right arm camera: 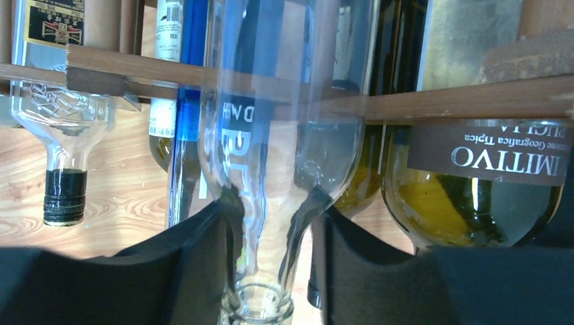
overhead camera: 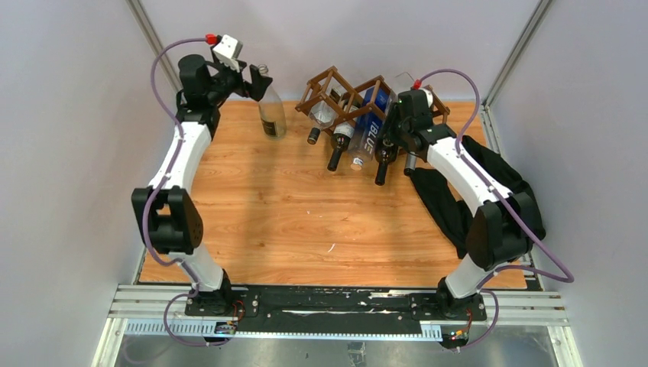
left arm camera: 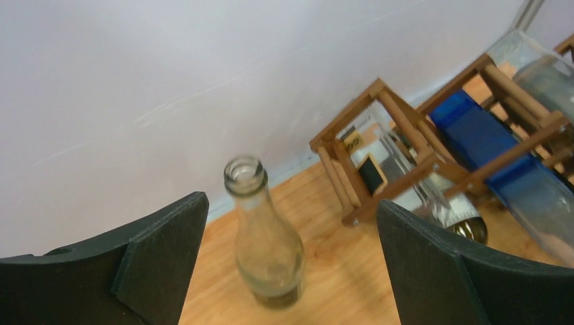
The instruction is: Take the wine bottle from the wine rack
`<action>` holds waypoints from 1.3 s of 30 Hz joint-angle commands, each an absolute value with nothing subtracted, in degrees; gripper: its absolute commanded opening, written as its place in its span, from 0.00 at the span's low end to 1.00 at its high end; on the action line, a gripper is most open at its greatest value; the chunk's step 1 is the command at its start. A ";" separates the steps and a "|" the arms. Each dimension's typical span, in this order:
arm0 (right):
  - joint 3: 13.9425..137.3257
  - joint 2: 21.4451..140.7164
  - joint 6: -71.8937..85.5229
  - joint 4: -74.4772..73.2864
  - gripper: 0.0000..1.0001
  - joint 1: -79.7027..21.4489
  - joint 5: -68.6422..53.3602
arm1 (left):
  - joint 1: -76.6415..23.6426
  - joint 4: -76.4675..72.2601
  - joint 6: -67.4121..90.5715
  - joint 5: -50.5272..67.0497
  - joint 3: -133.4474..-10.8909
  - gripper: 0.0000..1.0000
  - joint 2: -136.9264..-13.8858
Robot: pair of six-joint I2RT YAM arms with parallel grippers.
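Note:
The dark brown wine rack (overhead camera: 336, 90) stands at the back of the table and holds several bottles. In the right wrist view its bars (right arm camera: 440, 105) cross in front of me. My right gripper (right arm camera: 271, 213) is shut on the neck of a clear wine bottle (right arm camera: 277, 135) that still lies in the rack, its mouth toward the camera. In the top view the right gripper (overhead camera: 393, 144) is at the rack's right front. My left gripper (left arm camera: 291, 206) is open and empty above a clear bottle (left arm camera: 267, 250) that stands upright on the table (overhead camera: 271, 115), left of the rack (left arm camera: 406, 128).
A blue bottle (overhead camera: 370, 126) and dark-necked bottles (overhead camera: 336, 157) stick out of the rack's front. A green bottle with a brown label (right arm camera: 474, 203) lies right of the held one. A black cloth (overhead camera: 458, 199) lies on the table's right side. Walls enclose the back and sides.

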State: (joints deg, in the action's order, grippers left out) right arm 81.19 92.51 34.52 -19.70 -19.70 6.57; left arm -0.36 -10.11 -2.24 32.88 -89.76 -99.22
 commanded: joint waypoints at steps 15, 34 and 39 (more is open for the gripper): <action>76.21 83.66 37.02 -13.17 0.00 -18.70 -1.76 | 2.21 34.53 -22.84 41.07 -85.51 1.00 -81.75; 69.73 71.58 35.31 -14.61 0.00 -36.30 -2.61 | -4.14 34.28 -49.56 41.94 -68.55 1.00 -62.03; 69.76 72.85 35.53 -14.94 0.00 -42.31 -3.17 | -11.61 34.19 -63.51 37.14 -62.32 1.00 -55.79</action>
